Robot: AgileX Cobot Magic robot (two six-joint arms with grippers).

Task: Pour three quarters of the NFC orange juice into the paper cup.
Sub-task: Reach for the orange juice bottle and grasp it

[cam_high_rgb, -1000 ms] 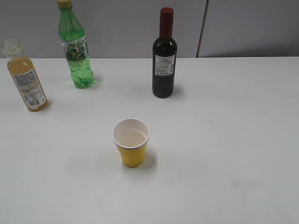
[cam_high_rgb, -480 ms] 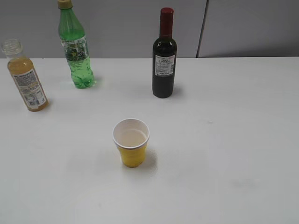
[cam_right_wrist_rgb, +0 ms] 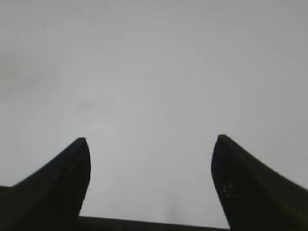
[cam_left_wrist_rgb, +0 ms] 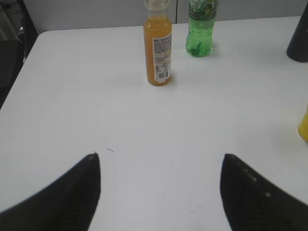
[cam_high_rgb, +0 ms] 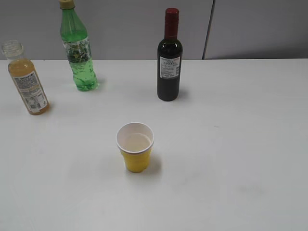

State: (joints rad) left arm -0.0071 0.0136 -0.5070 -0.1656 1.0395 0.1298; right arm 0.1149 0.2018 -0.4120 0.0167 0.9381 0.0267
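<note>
The NFC orange juice bottle (cam_high_rgb: 28,82) stands uncapped at the far left of the white table; in the left wrist view it (cam_left_wrist_rgb: 158,48) stands upright ahead of the jaws. The yellow paper cup (cam_high_rgb: 135,147) stands upright in the middle of the table, empty; its edge shows at the right border of the left wrist view (cam_left_wrist_rgb: 303,126). My left gripper (cam_left_wrist_rgb: 160,156) is open and empty, well short of the bottle. My right gripper (cam_right_wrist_rgb: 151,140) is open and empty over bare table. Neither gripper shows in the exterior view.
A tall green bottle (cam_high_rgb: 77,50) stands at the back left, also in the left wrist view (cam_left_wrist_rgb: 201,26). A dark wine bottle (cam_high_rgb: 169,60) stands at the back centre. The table's left edge (cam_left_wrist_rgb: 21,67) shows in the left wrist view.
</note>
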